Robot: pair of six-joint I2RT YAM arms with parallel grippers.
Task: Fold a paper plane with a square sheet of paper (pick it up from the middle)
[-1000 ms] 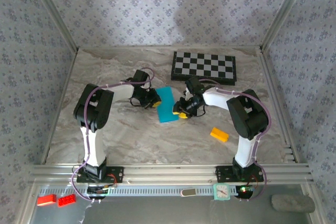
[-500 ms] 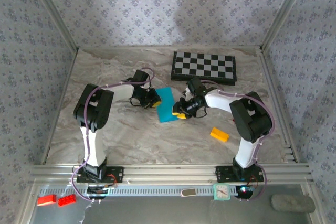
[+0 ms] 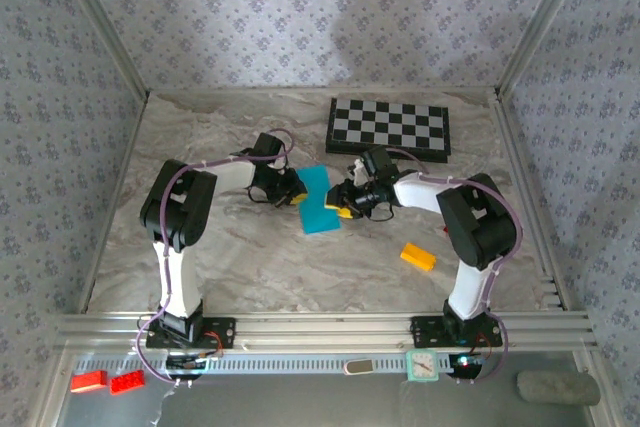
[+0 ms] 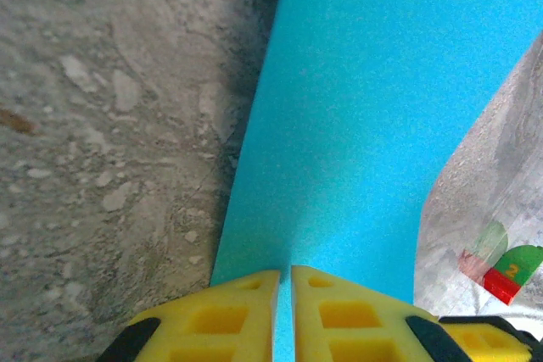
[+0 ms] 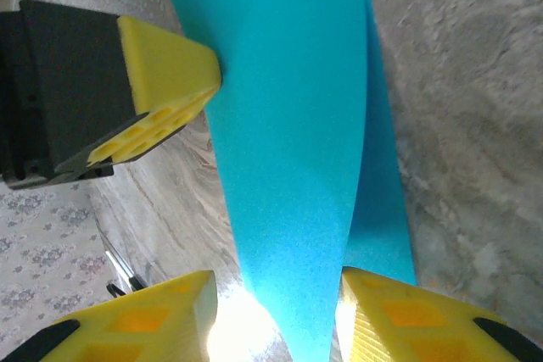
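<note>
A: Where's the paper (image 3: 319, 201)?
B: Mid-bench (image 3: 230, 247), folded narrow. Left fingers (image 4: 242, 311) are clenched on its left edge. Right fingers (image 5: 161, 311) stand released astride its right side.
A: Risk?
B: If the right fingers close off-line or drag, I'd expect a crooked crease, or the paper slipping from the left pinch.

Cropping the paper (image 4: 365, 108) top and bottom in both wrist views; overhead, masking its right edge behind right gripper (image 3: 341, 208).
</note>
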